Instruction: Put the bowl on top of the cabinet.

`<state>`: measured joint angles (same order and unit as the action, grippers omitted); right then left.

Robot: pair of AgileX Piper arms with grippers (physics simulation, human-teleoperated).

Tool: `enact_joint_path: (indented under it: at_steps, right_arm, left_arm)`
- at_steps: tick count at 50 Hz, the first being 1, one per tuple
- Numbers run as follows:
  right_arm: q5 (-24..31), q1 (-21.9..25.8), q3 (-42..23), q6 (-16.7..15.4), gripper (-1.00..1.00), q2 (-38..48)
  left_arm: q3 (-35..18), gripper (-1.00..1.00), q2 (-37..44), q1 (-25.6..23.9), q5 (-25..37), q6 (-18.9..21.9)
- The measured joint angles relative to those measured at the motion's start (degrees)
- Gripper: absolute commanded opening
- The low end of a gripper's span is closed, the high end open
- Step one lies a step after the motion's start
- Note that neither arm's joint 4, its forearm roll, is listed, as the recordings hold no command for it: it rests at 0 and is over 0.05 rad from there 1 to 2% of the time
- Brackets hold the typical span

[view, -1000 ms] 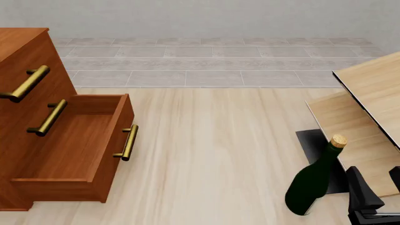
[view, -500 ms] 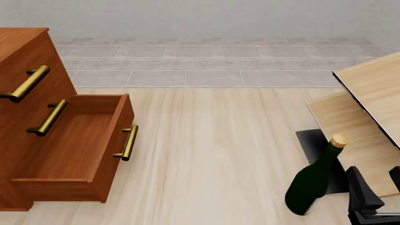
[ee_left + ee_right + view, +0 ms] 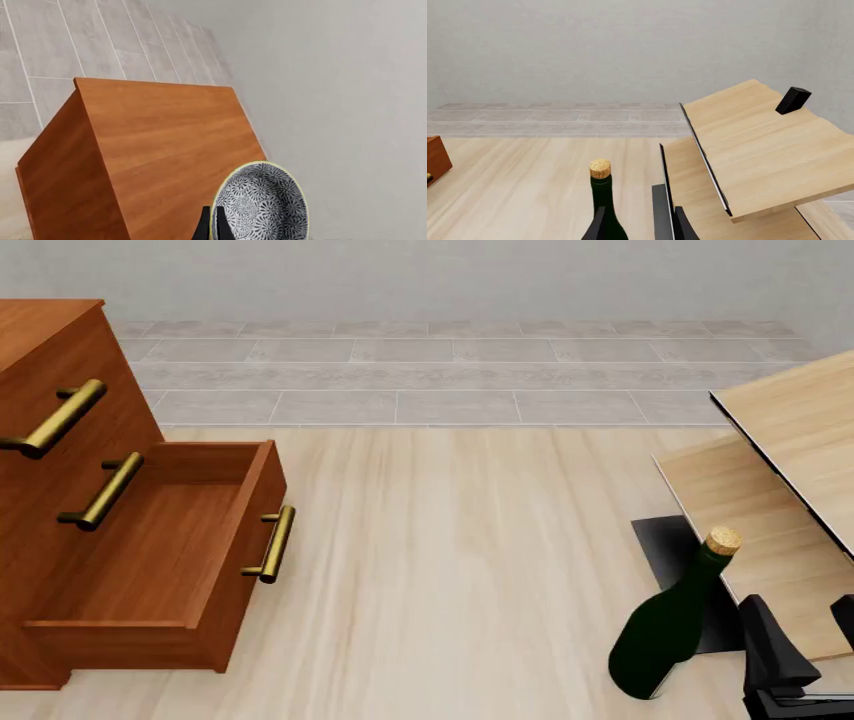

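In the left wrist view the bowl [image 3: 263, 205] shows a grey-white patterned inside and a pale rim. My left gripper [image 3: 213, 229] is shut on that rim, its two dark fingers pinching the edge. The bowl hangs just above the flat reddish-brown top of the cabinet [image 3: 167, 135]. In the front view the cabinet [image 3: 54, 440] stands at the left with one drawer [image 3: 160, 550] pulled out; neither the bowl nor the left gripper appears there. My right gripper [image 3: 806, 640] is open at the bottom right, beside the bottle.
A dark green bottle [image 3: 671, 625] with a cork leans at the right, also seen as the bottle [image 3: 602, 195] just beyond my right fingers [image 3: 662, 215]. Pale wooden boards [image 3: 787, 470] and a dark mat [image 3: 667, 540] lie at the far right.
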<state>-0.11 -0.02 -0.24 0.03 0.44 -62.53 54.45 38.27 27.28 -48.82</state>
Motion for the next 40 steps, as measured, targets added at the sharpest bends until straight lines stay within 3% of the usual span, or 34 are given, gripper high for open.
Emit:
enact_joint_path:
  at_steps: [40]
  right_arm:
    - [0.00,-0.01,0.00,0.00,1.00,0.00]
  left_arm:
    - [1.49,-1.00,4.68,1.40,-3.50,0.82]
